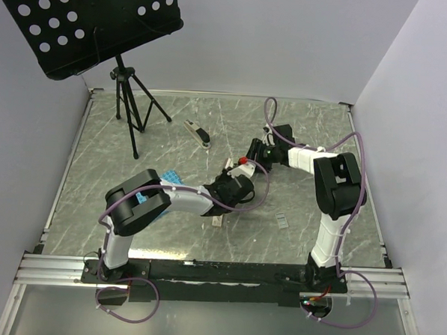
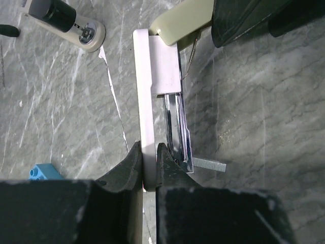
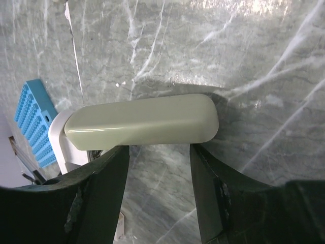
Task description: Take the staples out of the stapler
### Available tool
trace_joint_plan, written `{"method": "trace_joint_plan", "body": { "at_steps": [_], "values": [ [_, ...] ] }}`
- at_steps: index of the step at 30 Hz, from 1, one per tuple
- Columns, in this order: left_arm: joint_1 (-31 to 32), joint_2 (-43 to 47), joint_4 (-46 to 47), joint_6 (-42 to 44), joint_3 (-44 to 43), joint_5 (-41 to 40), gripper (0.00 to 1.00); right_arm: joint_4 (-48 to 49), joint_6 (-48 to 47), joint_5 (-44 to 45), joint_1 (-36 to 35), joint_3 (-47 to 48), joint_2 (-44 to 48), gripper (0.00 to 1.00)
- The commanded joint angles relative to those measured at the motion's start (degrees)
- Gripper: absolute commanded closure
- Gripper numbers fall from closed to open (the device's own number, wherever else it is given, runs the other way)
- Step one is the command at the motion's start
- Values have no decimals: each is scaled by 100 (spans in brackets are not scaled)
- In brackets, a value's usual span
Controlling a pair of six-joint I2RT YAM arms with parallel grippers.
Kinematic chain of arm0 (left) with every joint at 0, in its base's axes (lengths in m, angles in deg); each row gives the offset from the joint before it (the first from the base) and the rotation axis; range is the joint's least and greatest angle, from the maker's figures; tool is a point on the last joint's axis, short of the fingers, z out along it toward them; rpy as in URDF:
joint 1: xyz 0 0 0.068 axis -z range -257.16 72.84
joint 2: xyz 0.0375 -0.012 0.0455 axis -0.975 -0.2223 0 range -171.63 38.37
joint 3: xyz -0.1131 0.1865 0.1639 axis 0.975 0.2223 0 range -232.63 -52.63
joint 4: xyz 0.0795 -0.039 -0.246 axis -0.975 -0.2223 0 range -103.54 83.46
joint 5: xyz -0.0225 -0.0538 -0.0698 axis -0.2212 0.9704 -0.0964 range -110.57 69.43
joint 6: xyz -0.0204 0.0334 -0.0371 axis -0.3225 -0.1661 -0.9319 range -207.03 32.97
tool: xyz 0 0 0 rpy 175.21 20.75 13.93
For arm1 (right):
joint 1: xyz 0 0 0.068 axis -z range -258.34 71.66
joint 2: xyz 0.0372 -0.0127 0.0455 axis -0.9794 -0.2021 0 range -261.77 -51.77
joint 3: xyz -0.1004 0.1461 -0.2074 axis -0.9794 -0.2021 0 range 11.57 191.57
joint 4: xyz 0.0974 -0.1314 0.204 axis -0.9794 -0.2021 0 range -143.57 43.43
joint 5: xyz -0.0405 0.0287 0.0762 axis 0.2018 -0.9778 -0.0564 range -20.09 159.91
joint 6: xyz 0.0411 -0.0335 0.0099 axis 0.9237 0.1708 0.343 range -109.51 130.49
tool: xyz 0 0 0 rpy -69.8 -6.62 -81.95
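A white stapler lies opened between my grippers, its cream lid swung up and its metal magazine bared. My left gripper is shut on the white base's near end; it also shows in the top view. My right gripper is open, its fingertips against the lid's underside; it also shows in the top view. A loose staple strip lies beside the magazine's end. A second, slim stapler with a silvery-white base and a black top part lies apart at the back, untouched; it also shows in the left wrist view.
A blue studded plate lies left of the grippers, partly under my left arm. A music stand's tripod stands at the back left. Another staple strip and a small white piece lie on the grey marbled table.
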Motion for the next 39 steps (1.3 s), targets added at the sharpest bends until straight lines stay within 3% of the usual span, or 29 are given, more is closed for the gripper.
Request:
{"method": "trace_joint_plan", "body": {
  "at_steps": [1, 5, 7, 12, 21, 27, 34, 39],
  "values": [
    [398, 124, 73, 58, -197, 786, 99, 971, 181, 137, 35, 379, -172, 41],
    [-85, 564, 55, -749, 67, 1872, 99, 1033, 163, 40, 52, 291, -23, 42],
    [-234, 731, 20, -883, 173, 1964, 99, 1190, 215, -300, 44, 230, 91, 42],
    [-376, 1152, -15, -1156, 261, 2658, 99, 2025, 725, -1155, 26, -209, 364, 32],
    [-393, 1250, 20, -1665, 173, 2852, 99, 2528, 1630, -1656, -97, -430, 566, 24],
    [-385, 1258, 55, -1885, 111, 2738, 99, 2132, 1736, -1516, -378, -377, 645, 29],
    [-393, 1188, -279, -2000, -65, 2422, 99, 2254, 1412, -1664, -431, -860, 1023, 48],
    [-393, 1382, -244, -2026, 67, 2439, 99, 2246, 1104, -1613, -492, -1308, 1286, 47]
  ]
}}
